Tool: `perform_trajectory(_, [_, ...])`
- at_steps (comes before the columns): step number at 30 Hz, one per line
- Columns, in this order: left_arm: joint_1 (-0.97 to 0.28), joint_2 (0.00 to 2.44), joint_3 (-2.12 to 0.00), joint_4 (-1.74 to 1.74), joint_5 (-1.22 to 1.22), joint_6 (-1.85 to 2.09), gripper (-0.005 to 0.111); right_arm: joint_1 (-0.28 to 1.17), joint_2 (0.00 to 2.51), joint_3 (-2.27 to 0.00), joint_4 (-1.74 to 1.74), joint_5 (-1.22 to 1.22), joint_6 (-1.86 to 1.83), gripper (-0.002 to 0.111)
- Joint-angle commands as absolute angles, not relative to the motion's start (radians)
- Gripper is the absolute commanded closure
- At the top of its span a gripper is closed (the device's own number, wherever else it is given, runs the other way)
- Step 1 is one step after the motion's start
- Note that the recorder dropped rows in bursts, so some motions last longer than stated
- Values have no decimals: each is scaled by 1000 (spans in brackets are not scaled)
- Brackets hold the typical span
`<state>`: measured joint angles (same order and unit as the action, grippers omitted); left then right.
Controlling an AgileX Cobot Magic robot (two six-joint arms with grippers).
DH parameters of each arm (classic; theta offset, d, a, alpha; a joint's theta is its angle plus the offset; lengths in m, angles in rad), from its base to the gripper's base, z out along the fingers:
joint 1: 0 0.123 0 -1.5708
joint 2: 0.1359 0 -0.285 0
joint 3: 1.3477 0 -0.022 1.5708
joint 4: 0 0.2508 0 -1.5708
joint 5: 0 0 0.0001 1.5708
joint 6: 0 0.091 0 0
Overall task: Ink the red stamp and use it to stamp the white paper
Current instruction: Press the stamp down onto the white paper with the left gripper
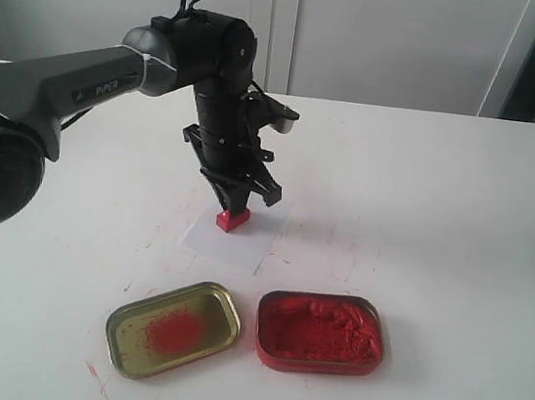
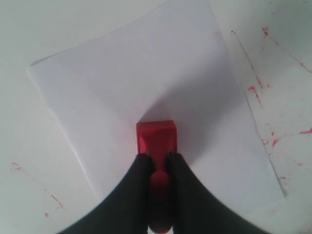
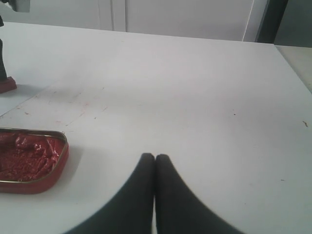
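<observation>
The red stamp (image 1: 232, 219) (image 2: 156, 136) is clamped by its stem between the jaws of the left gripper (image 1: 241, 195) (image 2: 158, 163) and is held upright, face down on the white paper (image 1: 254, 244) (image 2: 146, 73), which is laid near the middle of the worktop (image 1: 445, 204). Toward the worktop's edge nearest the exterior camera, a gold-coloured lid (image 1: 172, 328) and a red tin of paste (image 1: 319, 333) (image 3: 29, 156) are set side by side. The right gripper (image 3: 155, 158) is seen with its fingers pressed together on nothing, over bare worktop beside the red tin.
</observation>
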<state>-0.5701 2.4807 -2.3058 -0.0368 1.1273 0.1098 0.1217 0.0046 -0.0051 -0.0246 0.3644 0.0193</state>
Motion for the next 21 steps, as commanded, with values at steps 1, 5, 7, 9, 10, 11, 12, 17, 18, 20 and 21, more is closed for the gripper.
perform_trajectory(1, [-571, 2515, -2282, -26, 1221, 101, 107, 118, 0, 0, -27, 348, 23, 108])
perform_trajectory(5, [-571, 2479, -2282, -22, 1221, 89, 107, 118, 0, 0, -27, 348, 23, 108])
perform_trajectory(7, [-571, 2464, -2282, -20, 1221, 85, 107, 118, 0, 0, -27, 348, 23, 108])
perform_trajectory(9, [-573, 2453, -2282, -17, 1221, 80, 107, 118, 0, 0, -27, 348, 23, 108])
perform_trajectory(10, [-573, 2446, -2282, -17, 1221, 81, 107, 118, 0, 0, -27, 348, 23, 108])
perform_trajectory(11, [-575, 2442, -2282, -17, 1221, 81, 107, 118, 0, 0, -27, 348, 23, 108])
perform_trajectory(12, [-581, 2434, -2282, -8, 1221, 81, 107, 118, 0, 0, -27, 348, 23, 108])
perform_trajectory(17, [-630, 2414, -2282, 112, 1221, 81, 107, 118, 0, 0, -27, 348, 23, 108])
perform_trajectory(18, [-641, 2412, -2282, 135, 1221, 78, 107, 118, 0, 0, -27, 348, 23, 108])
perform_trajectory(20, [-653, 2412, -2282, 150, 1221, 73, 107, 118, 0, 0, -27, 348, 23, 108])
perform_trajectory(21, [-661, 2412, -2282, 150, 1221, 70, 107, 118, 0, 0, -27, 348, 23, 108])
